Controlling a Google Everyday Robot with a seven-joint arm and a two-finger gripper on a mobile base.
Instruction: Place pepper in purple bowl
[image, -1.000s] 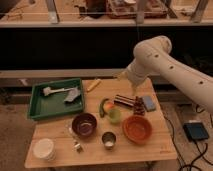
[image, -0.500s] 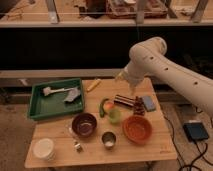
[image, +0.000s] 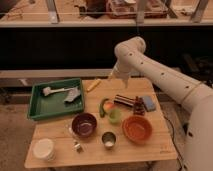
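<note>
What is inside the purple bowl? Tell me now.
Nothing shows inside the purple bowl, and nothing covers it. The pepper lies on the table close by; the gripper hangs over the table's far side.

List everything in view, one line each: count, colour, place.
pepper: 1, dark green, table centre
purple bowl: 1, dark purple, front, left of centre
orange bowl: 1, orange, front right
metal cup: 1, silver, front, between the bowls
pale green cup: 1, beside the pepper
green tray: 1, left side
white tool: 1, in the tray
grey item: 1, in the tray
yellow item: 1, back, right of the tray
blue item: 1, right side
white bowl: 1, front left corner
table: 1, wooden
arm: 1, white, from the right
gripper: 1, above the table's back edge
</note>
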